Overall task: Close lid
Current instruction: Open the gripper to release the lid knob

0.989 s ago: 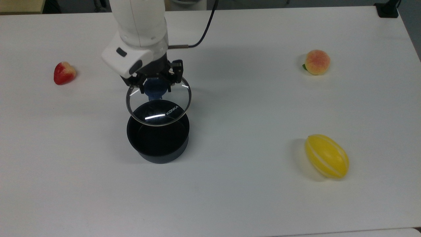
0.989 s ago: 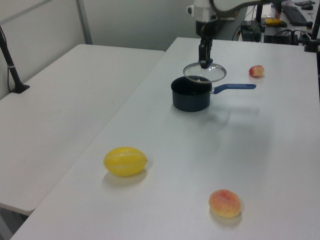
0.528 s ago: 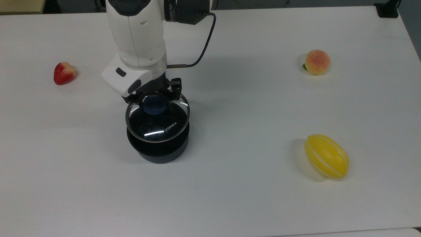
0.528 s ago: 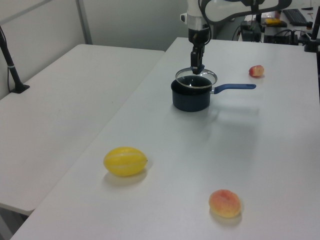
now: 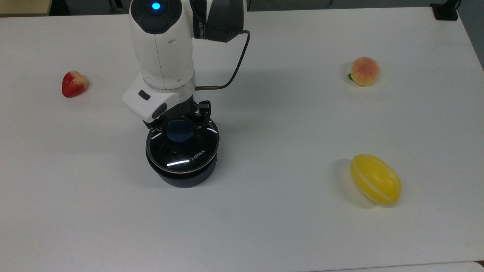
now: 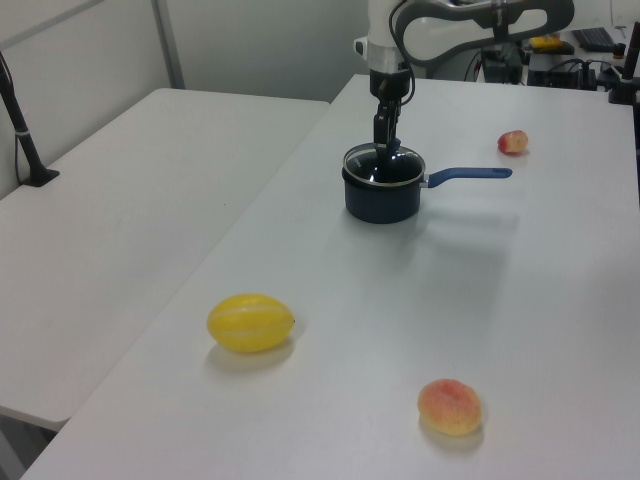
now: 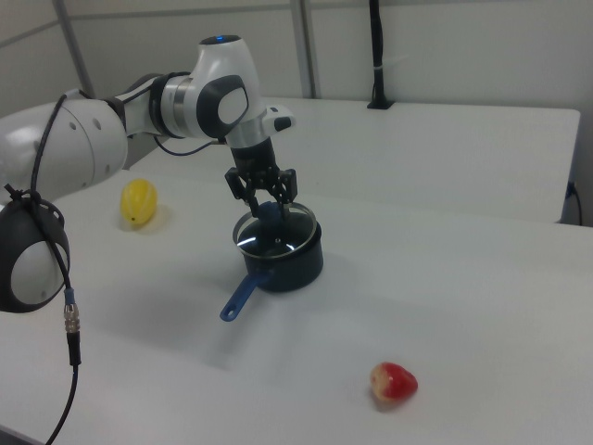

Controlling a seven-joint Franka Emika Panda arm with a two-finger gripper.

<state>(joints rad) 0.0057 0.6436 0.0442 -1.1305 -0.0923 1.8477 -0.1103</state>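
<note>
The lid (image 5: 186,155), clear glass with a metal rim and white "KONKA" lettering, lies level over the mouth of the black saucepan (image 5: 184,179), covering it almost rim to rim. My gripper (image 5: 180,128) reaches straight down from above and is shut on the lid's blue knob (image 5: 180,133). In the right view the two fingers straddle the knob (image 7: 268,216) above the lid (image 7: 278,239). The left view has the gripper (image 6: 384,141) over the lid (image 6: 383,166). Whether the lid rests fully on the rim I cannot tell.
The saucepan's long blue handle (image 6: 470,175) points to the left view's right. On the white table (image 5: 264,226) lie a strawberry (image 5: 73,84), a peach (image 5: 364,71) and a yellow melon (image 5: 376,179), all well away from the pan. A black cable (image 5: 236,68) hangs behind the arm.
The gripper has carried the lid down and toward the top view's bottom, from a tilted hover behind the pan to level over its mouth.
</note>
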